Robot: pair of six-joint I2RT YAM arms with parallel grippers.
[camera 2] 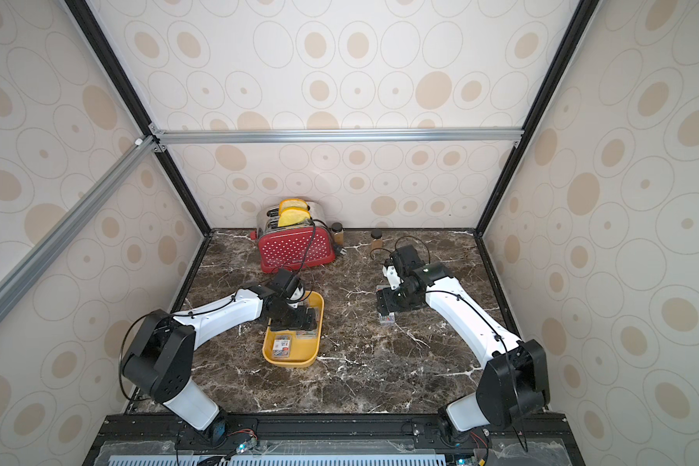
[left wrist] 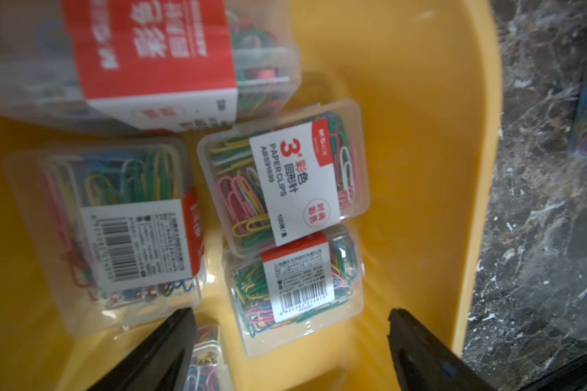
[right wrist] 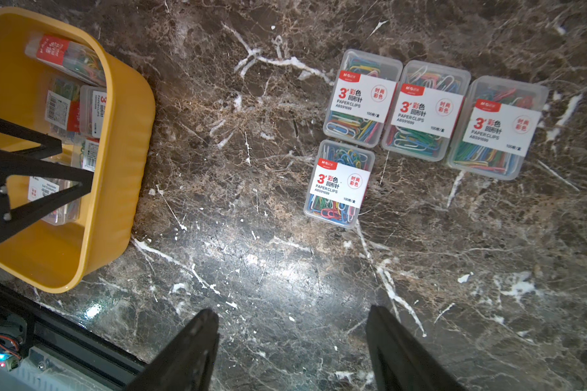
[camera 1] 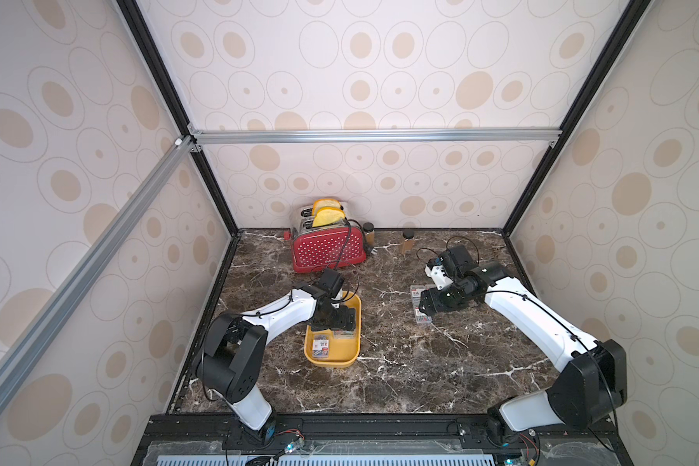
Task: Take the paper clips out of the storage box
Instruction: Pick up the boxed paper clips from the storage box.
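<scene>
From my screen, the left claw (left wrist: 290, 318) hung low inside the storage box (left wrist: 454, 176), its black fingers (left wrist: 170, 342) spread wide with nothing pinched between them. The mustard-yellow box sat on the dark marble counter (camera 1: 400, 363), left of centre. Five cases of paper clips (left wrist: 285, 182) lay in it. One was label-up in the middle and one barcode-up just ahead of the fingertips. Another lay barcode-up beside those two, one was blurred close to the lens, and the fifth was partly hidden by a finger.

Behind the box a red white-dotted toaster (camera 1: 327, 246) stood by the back wall with yellow slices in its slots, and two small brown jars (camera 1: 368, 233) stood to its right.

Further right, four more cases (right wrist: 426, 110) lay label-up on the bare counter, well apart from the box. Three were packed in a row, and the fourth sat just in front of the left end one. The right claw (right wrist: 292, 313) hovered over the counter near them, fingers apart and empty.
</scene>
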